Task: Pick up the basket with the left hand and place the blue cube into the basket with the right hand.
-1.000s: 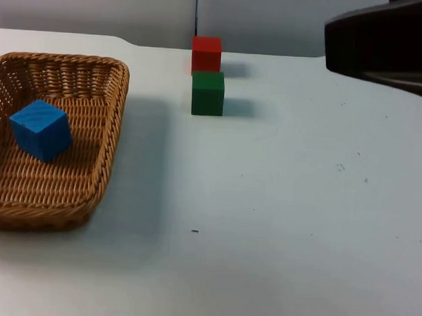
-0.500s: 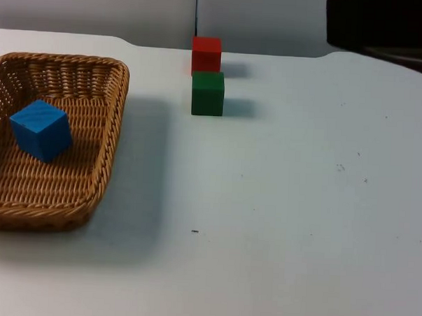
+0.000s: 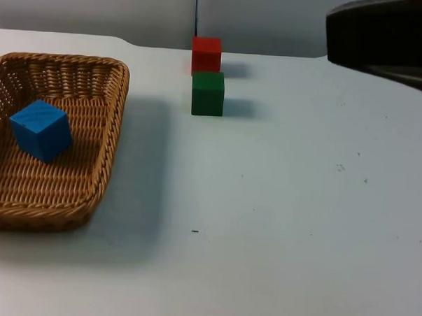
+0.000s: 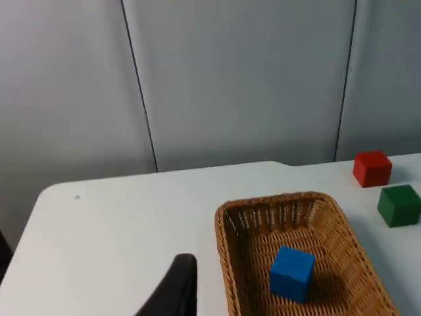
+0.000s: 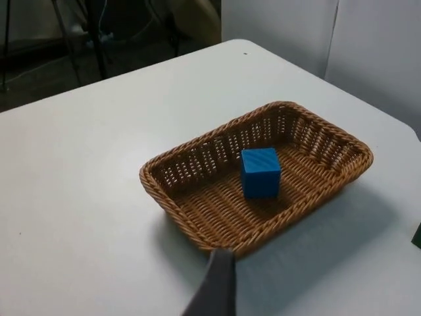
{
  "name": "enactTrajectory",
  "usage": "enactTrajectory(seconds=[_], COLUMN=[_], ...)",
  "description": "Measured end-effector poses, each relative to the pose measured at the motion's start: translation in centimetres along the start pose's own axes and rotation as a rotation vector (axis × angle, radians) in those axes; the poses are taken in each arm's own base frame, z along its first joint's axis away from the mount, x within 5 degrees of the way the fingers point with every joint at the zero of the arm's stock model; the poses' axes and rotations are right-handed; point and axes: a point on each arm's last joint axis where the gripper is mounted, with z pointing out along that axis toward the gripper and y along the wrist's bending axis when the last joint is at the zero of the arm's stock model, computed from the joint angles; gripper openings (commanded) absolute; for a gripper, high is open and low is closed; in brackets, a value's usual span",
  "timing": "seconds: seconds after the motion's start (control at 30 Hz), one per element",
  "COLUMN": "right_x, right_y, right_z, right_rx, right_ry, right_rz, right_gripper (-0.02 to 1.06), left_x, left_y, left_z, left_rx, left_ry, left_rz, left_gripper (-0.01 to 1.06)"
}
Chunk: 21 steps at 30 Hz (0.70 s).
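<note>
1. State: blue cube [image 3: 41,129] sits inside the wicker basket [image 3: 106,160], tilted on the weave, toward the back-left of it. Basket rests flat on the white table [image 3: 286,203]; nothing grips it.
2. Left gripper [image 4: 176,289]: a single dark fingertip is visible in the left wrist view, off the table-side of the basket and apart from its rim. Can't tell how wide the claw is.
3. Right gripper [image 5: 217,289]: one fingertip visible in the right wrist view, looking down on the basket's near long rim, not touching. Claw width can't be told either. The right arm's dark body [image 3: 384,39] hangs at the far right of the top view, well apart from the basket.
4. My read: cube placement looks done, the lift by the left hand does not.
5. Risk: if the left gripper pinches one rim and lifts, the basket tips and the loose cube slides; the walls are low, so it could roll out.
6. Risk: a thin wicker rim is poor purchase, so a shallow bite may slip and drop the basket.
7. Risk: a right arm descent onto the near rim could shove or flip the basket.
8. Red cube [image 3: 206,54] and green cube [image 3: 207,93] stand just beside each other near the partition wall [image 3: 98,9], well clear of the basket, so collision risk is low unless the basket swings that way.
</note>
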Motion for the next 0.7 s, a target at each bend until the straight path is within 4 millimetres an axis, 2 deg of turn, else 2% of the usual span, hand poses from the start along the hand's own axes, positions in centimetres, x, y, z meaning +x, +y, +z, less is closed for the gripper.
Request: enactTrajectory(seconds=[0.03, 0.07, 0.23, 0.3, 0.4, 0.43, 0.53, 0.7], right_x=[0.1, 0.1, 0.2, 0.1, -0.4, -0.4, -0.6, -0.3], right_y=[0.0, 0.0, 0.2, 0.2, 0.4, 0.4, 0.6, 0.9], right_z=[0.0, 0.0, -0.5, -0.9, -2.5, -2.5, -4.3, -6.1], right_rx=[-0.003, -0.003, -0.020, -0.022, -0.023, -0.023, -0.032, -0.059], right_ry=[0.006, 0.006, 0.028, 0.021, -0.025, -0.025, -0.060, -0.041], right_rz=[-0.002, -0.002, -0.022, -0.028, -0.052, -0.052, -0.063, -0.085], right_gripper=[0.77, 0.77, 0.77, 0.77, 0.77, 0.77, 0.77, 0.77], left_x=[1.2, 1.2, 6.6, 7.3, 8.5, 8.5, 9.0, 9.2], left_y=[0.0, 0.0, 0.0, 0.0, 0.3, 0.3, 0.5, 0.6], left_z=[-0.1, -0.1, 0.1, 0.0, 0.0, 0.0, 0.0, 0.0], left_rx=[-0.004, -0.004, -0.045, -0.054, -0.089, -0.089, -0.121, -0.130], left_ry=[0.014, 0.014, 0.109, 0.123, 0.186, 0.186, 0.234, 0.250], left_rz=[-0.022, -0.022, -0.090, -0.097, -0.104, -0.104, -0.091, -0.091], left_gripper=[0.98, 0.98, 0.98, 0.98, 0.98, 0.98, 0.98, 0.98])
